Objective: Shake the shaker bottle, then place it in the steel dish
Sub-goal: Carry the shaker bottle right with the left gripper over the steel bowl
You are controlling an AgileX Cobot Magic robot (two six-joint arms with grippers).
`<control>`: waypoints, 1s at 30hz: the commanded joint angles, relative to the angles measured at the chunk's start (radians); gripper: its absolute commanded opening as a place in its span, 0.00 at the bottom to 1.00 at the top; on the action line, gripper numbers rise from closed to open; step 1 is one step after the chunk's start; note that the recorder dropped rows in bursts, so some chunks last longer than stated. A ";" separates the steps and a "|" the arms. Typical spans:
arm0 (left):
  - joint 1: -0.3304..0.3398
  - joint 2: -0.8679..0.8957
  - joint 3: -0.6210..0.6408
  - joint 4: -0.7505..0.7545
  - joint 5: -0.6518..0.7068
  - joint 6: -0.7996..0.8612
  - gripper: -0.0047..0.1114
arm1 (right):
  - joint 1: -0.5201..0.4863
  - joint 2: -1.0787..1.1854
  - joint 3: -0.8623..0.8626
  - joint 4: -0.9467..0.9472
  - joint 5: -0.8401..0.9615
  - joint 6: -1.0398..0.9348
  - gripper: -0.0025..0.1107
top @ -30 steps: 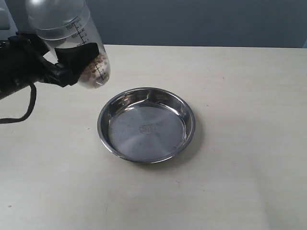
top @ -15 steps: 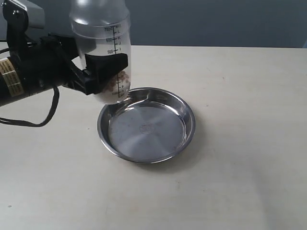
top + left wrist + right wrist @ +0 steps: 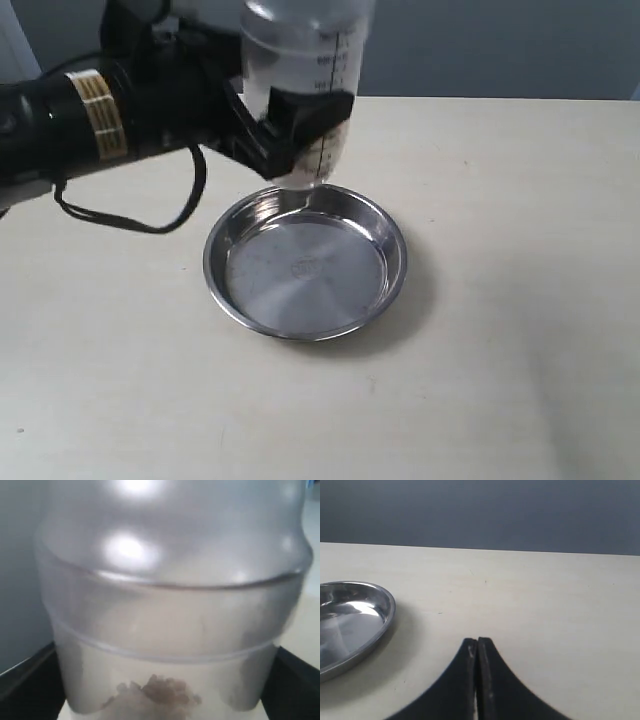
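While 1 shaker bottle (image 3: 300, 50) hangs upright over the far rim of 1 steel dish (image 3: 215, 270), the left gripper (image 3: 295, 135) pinches its lower body. The right gripper (image 3: 477, 680), jaws pressed together, hovers above the table (image 3: 500, 300) near the dish.

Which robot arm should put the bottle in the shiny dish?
Left. The left gripper holds the shaker bottle well above the steel dish, near its rim. The right gripper is shut, empty, and off to the dish's side.
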 commanded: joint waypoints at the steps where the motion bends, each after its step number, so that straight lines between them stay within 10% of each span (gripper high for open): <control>1: -0.011 0.087 0.037 -0.019 0.039 -0.037 0.04 | 0.004 -0.004 0.001 0.000 -0.009 0.000 0.02; 23: -0.011 0.049 0.124 -0.161 -0.257 0.052 0.04 | 0.004 -0.004 0.001 0.000 -0.009 0.000 0.02; 30: -0.022 0.160 0.157 -0.193 -0.138 0.077 0.04 | 0.004 -0.004 0.001 0.000 -0.009 0.000 0.02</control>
